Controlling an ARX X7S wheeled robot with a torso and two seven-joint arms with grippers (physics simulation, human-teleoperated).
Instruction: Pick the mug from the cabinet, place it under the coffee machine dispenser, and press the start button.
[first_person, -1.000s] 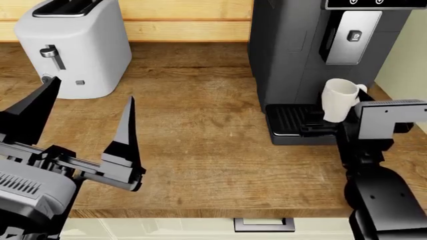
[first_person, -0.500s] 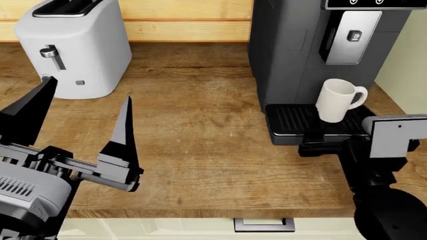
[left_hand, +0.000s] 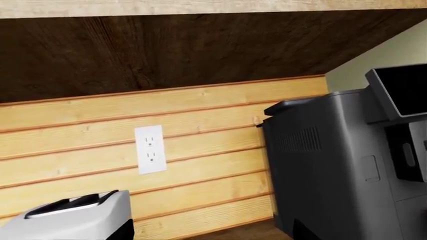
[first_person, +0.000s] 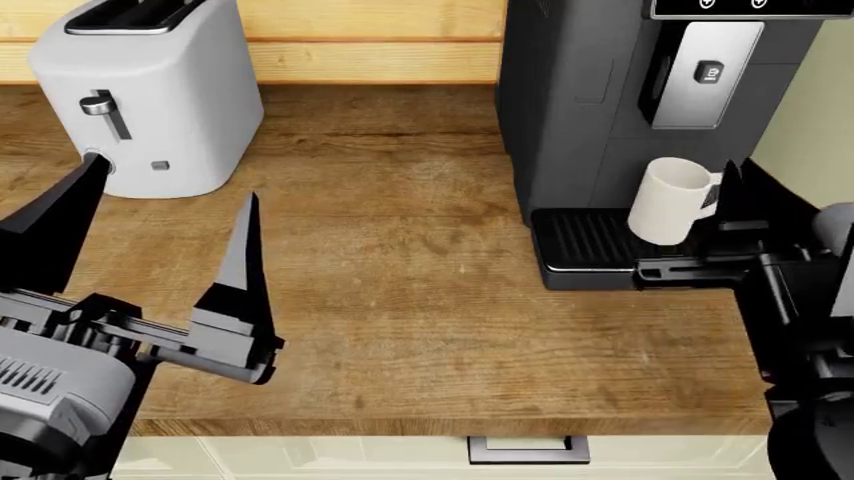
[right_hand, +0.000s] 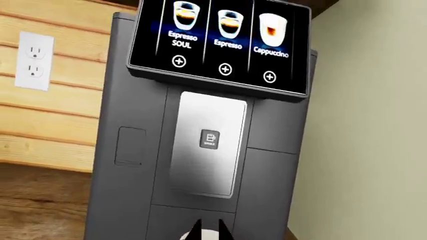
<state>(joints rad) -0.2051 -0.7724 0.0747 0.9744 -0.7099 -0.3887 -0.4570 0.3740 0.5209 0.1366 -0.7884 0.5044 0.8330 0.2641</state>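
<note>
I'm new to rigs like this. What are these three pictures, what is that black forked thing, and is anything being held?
This is a simulated two-armed robot. One picture looks down from its head over a wooden counter; the others come from cameras near each gripper. The black fork is the left gripper, open and empty. A white toaster stands left, a dark coffee machine right. The white mug sits on its tray beneath the silver dispenser. The right gripper is close by; whether it grips is unclear.
</note>
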